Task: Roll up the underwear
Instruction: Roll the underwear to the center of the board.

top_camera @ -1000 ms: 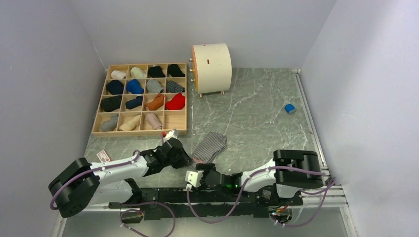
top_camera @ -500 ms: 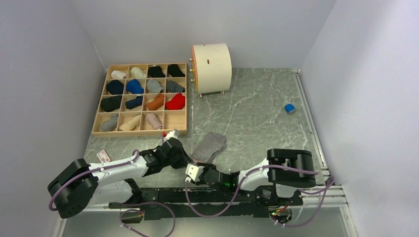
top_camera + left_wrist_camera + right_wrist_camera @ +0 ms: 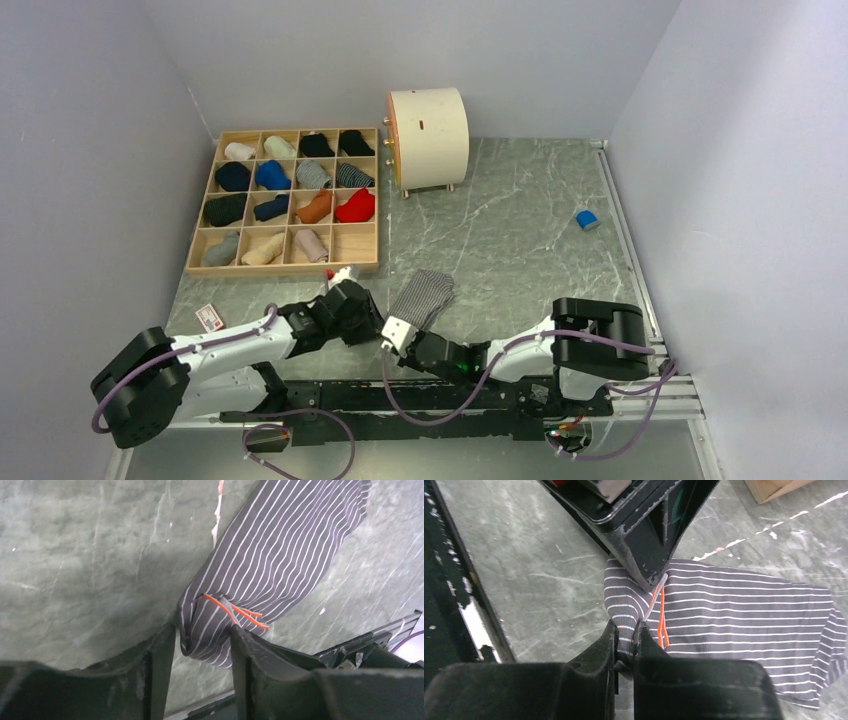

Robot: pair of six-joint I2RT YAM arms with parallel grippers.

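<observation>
The grey white-striped underwear (image 3: 425,293) lies flat on the marble table, its near end bunched into a narrow fold. My right gripper (image 3: 627,627) is shut on that folded end of the underwear (image 3: 734,615), just beside an orange thread loop. My left gripper (image 3: 202,630) stands open, with the same end of the underwear (image 3: 280,555) loose between its fingers. From above, the left gripper (image 3: 378,322) and the right gripper (image 3: 397,327) meet at the garment's near left corner. One left finger (image 3: 649,555) rests against the cloth above the right jaws.
A wooden grid tray (image 3: 366,266) holding several rolled garments sits at the back left. A cream drum-shaped box (image 3: 428,135) stands to the right of it, a small blue block (image 3: 587,219) lies far right, and a small card (image 3: 209,316) lies near the left arm.
The right gripper stayed at the cloth's near end and shut on it. The left gripper, shut before, has opened around that end.
</observation>
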